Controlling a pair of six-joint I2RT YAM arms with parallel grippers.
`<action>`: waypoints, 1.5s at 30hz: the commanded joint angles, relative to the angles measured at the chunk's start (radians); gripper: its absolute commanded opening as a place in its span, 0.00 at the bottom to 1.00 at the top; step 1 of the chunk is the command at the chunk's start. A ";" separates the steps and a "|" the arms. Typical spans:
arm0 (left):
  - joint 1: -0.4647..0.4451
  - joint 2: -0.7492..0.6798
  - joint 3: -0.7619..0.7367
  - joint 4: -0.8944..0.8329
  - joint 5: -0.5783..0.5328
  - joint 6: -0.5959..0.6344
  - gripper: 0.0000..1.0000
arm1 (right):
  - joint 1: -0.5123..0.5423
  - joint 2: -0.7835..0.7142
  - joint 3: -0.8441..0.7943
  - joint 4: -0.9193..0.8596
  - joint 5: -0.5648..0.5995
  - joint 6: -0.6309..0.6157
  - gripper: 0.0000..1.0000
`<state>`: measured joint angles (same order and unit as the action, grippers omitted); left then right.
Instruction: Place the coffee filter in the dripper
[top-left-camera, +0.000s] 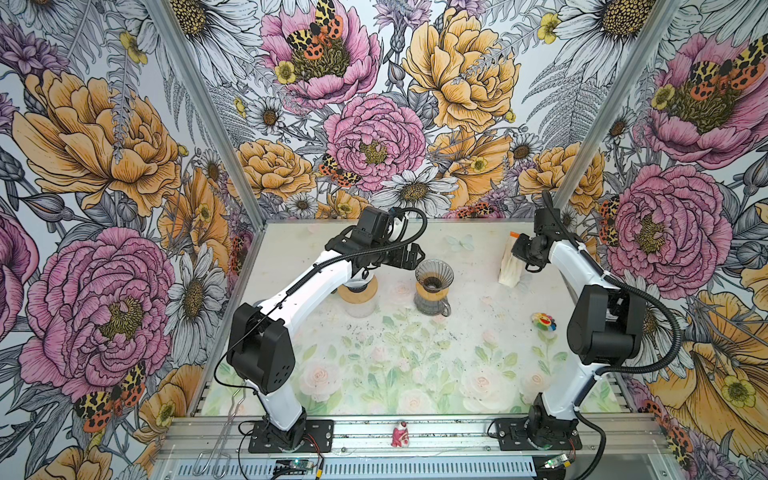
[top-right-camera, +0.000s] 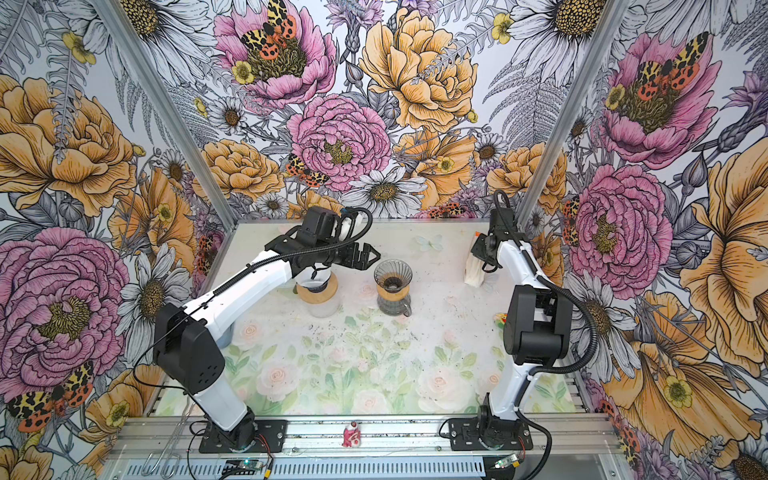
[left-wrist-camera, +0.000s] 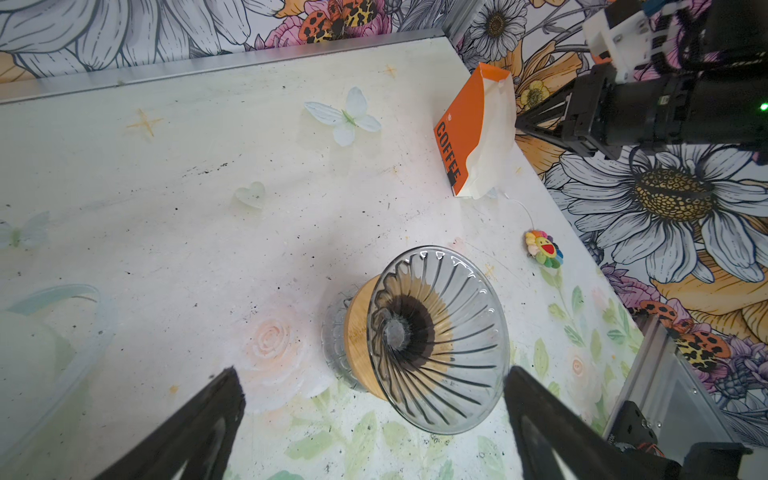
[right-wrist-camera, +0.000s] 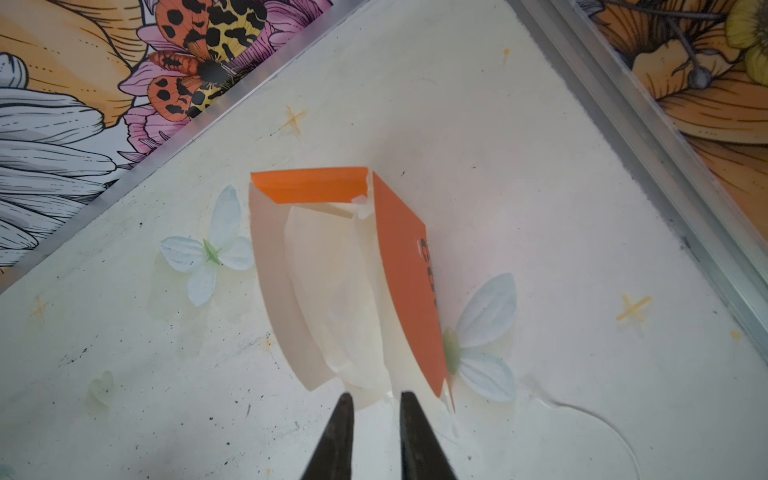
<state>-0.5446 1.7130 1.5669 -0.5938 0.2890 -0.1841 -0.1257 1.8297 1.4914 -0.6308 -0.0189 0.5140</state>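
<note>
Now the right gripper (right-wrist-camera: 376, 401) keeps its two black jaws only a little apart, with a narrow gap between them, and it clamps nothing. The lower edge of the white paper coffee filters (right-wrist-camera: 332, 291) comes just to this gap, but I cannot tell whether the tips touch the paper. These filters sit inside an orange pack (right-wrist-camera: 405, 282) with the black letters "COFFEE". The pack is open on one side and stands near the far right corner of the pale flower-printed table (top-left-camera: 415, 365). The left gripper (left-wrist-camera: 372, 384) is spread wide and holds nothing. It hovers just beside the ribbed clear glass dripper (left-wrist-camera: 436, 345), a little higher than its rim. The dripper has a wooden collar and sits on a glass carafe (top-left-camera: 432, 305) near the middle of the table, well apart from the pack, so the filter is not yet in it. A second glass vessel with a wooden collar (top-left-camera: 357, 293) stands under the left arm, just beside the dripper. A small rainbow flower toy (top-left-camera: 543, 321) lies on the table near the right arm. A small pink figure (top-left-camera: 400, 434) stands on the metal rail (top-left-camera: 449, 428) at the front, between the two arm bases.
</note>
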 joint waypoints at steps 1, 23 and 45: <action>0.011 0.010 0.002 0.014 0.025 0.003 0.99 | -0.008 0.027 0.027 0.041 0.025 0.038 0.23; 0.017 0.006 -0.001 0.012 0.025 -0.001 0.99 | -0.011 0.110 0.052 0.083 0.069 0.073 0.10; 0.018 0.005 0.004 0.014 0.027 0.002 0.99 | 0.005 -0.016 -0.032 0.072 0.046 0.053 0.00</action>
<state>-0.5381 1.7130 1.5669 -0.5938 0.3000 -0.1841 -0.1253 1.8721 1.4784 -0.5636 0.0296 0.5758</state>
